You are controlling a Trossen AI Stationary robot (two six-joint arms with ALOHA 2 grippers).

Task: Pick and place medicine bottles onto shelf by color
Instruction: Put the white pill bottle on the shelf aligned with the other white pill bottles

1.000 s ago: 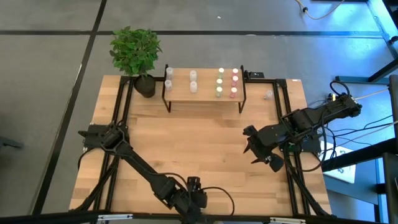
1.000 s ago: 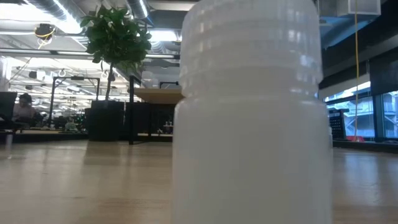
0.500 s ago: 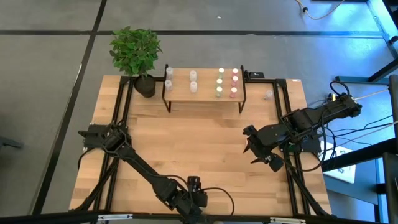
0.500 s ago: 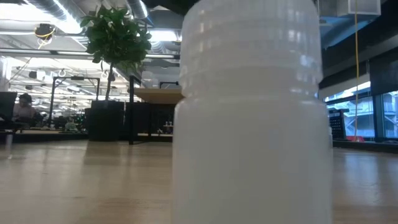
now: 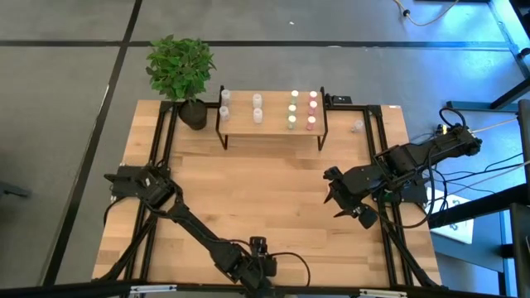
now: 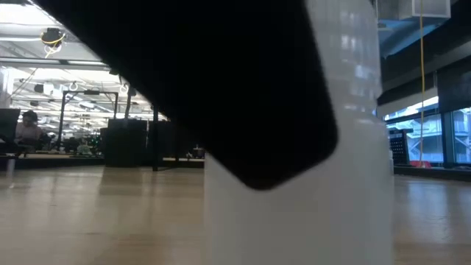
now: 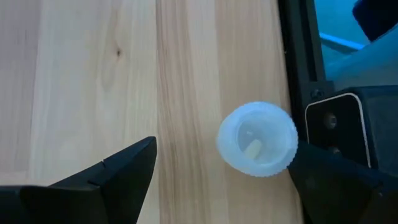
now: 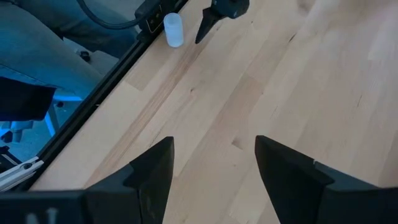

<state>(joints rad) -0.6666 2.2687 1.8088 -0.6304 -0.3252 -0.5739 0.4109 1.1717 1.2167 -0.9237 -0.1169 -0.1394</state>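
Shelf (image 5: 273,124): ten bottles | white bottle (image 7: 257,138): between wide-open left jaws, ungripped | right jaws: open, empty

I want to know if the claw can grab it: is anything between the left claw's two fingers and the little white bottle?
No. In the left wrist view, the white bottle stands between the open left gripper fingers, with bare wooden table and the black frame rail around it.

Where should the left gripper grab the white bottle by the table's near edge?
Grip the white bottle across its round cap and neck, coming straight down. It stands upright beside the black frame rail, and the left gripper, open, already brackets it from above, fingers either side.
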